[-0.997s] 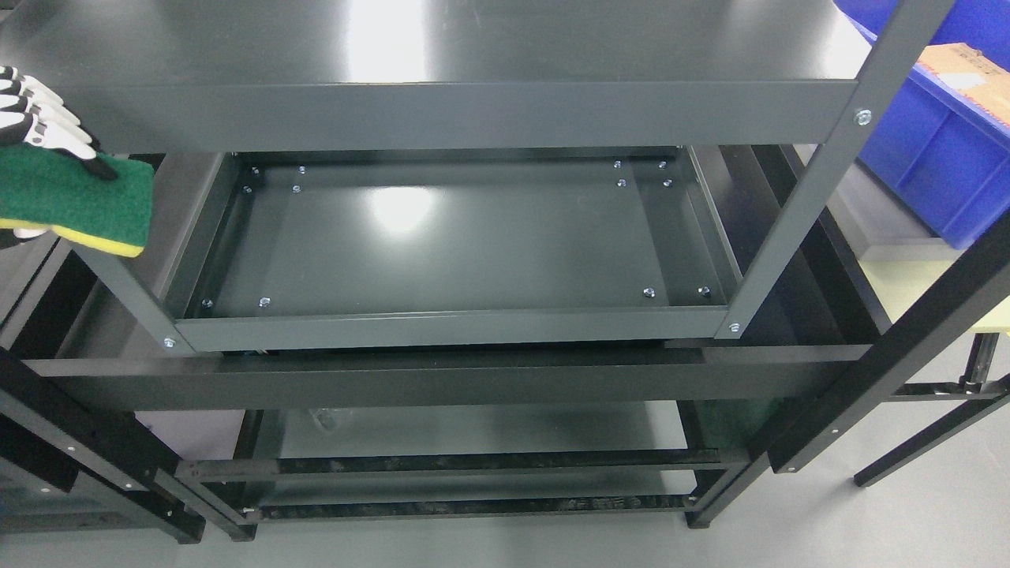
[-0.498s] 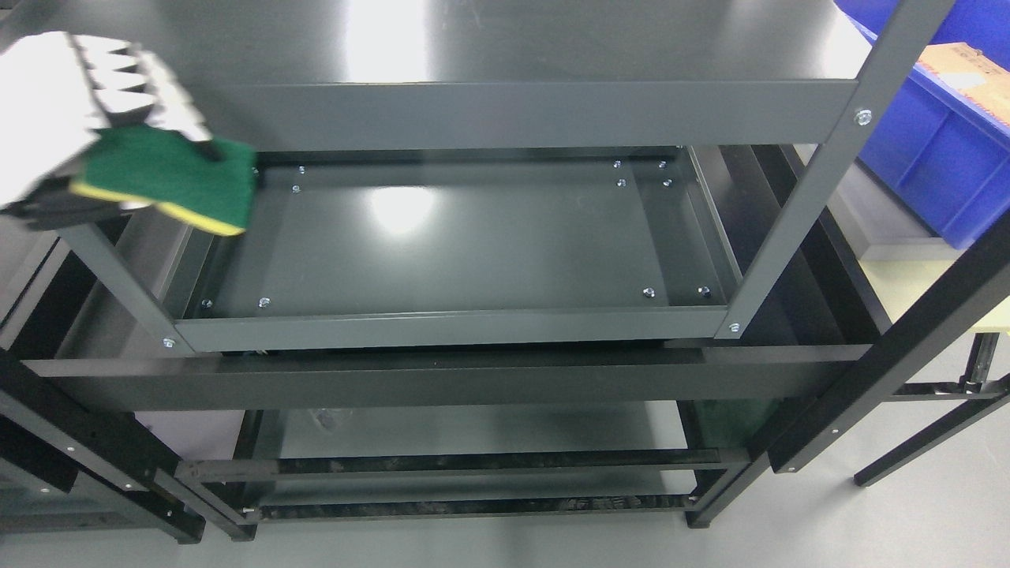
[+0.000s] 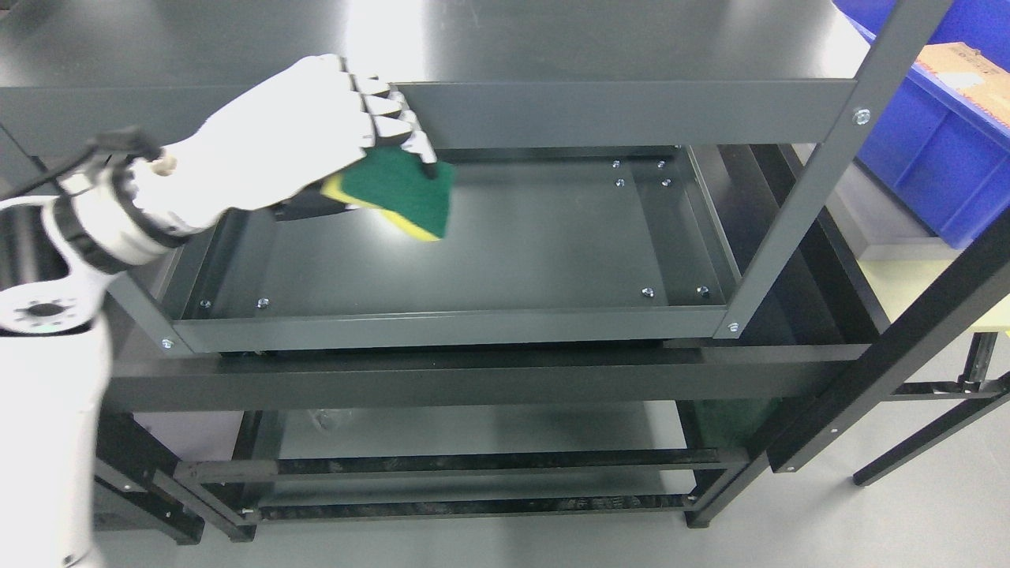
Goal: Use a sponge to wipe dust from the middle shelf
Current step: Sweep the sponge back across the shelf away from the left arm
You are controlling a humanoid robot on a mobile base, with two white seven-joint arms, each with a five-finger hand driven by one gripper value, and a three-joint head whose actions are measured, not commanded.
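Head view, looking down on a dark grey metal shelving rack. The left robot hand (image 3: 316,130), white with jointed fingers, reaches in from the left in front of the top shelf's front edge. It grasps a sponge (image 3: 398,193), green scouring side up and yellow foam below, with the fingers (image 3: 390,118) pressed along the sponge's far edge. The sponge sticks out to the right of the hand and is tilted, its lower corner pointing down over the back left part of the middle shelf (image 3: 513,244). Whether it touches the shelf surface cannot be told. The middle shelf is a shallow tray with screws near its corners. A blue plastic bin (image 3: 931,158) stands off to the upper right. Compared with half a second ago, the hand and sponge have moved right, from the rack's left post to in front of the shelf opening, and the white forearm now shows at lower left.
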